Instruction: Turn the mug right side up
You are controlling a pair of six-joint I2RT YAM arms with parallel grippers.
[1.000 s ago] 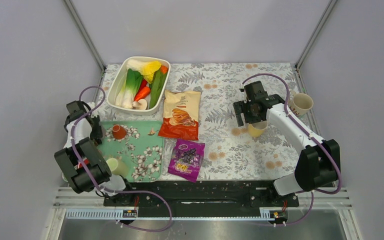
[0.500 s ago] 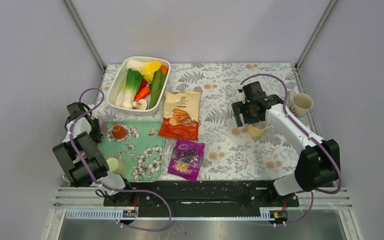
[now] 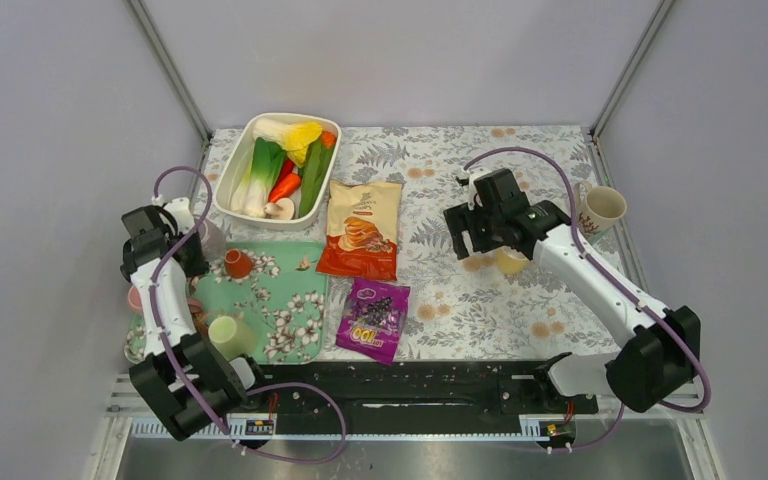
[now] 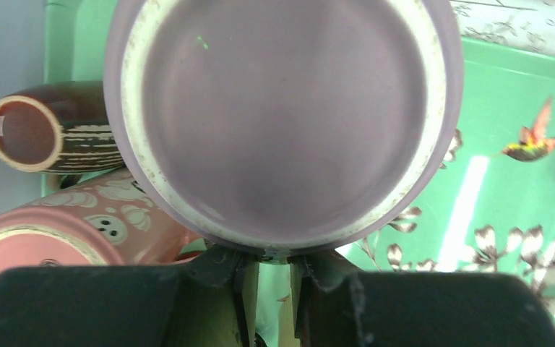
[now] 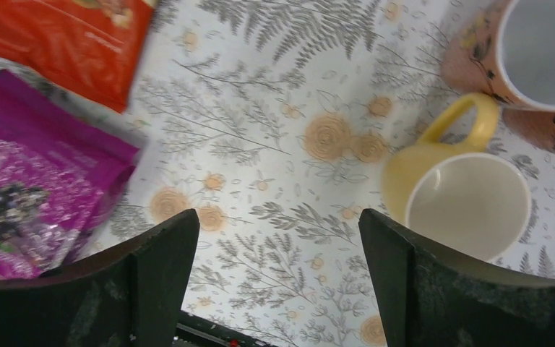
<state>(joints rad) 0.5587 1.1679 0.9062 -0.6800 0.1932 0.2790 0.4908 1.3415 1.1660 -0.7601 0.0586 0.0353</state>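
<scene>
Two tools are in view: the left tool [image 4: 274, 266] is clamped on the edge of the lavender mug [image 4: 282, 116]. The mug's round, pale-ringed face fills the upper middle of the left wrist view, above the green tray [image 4: 506, 94] and beside a brown cup [image 4: 50, 137] and a pink cup [image 4: 65, 231] at the left of that frame; whether that face is mouth or base is unclear. The right tool [image 5: 280, 238] hangs with its fingers wide apart over the flowered bench [image 5: 260, 108], a yellow mug [image 5: 462, 195] standing mouth up at the lower right of its view.
</scene>
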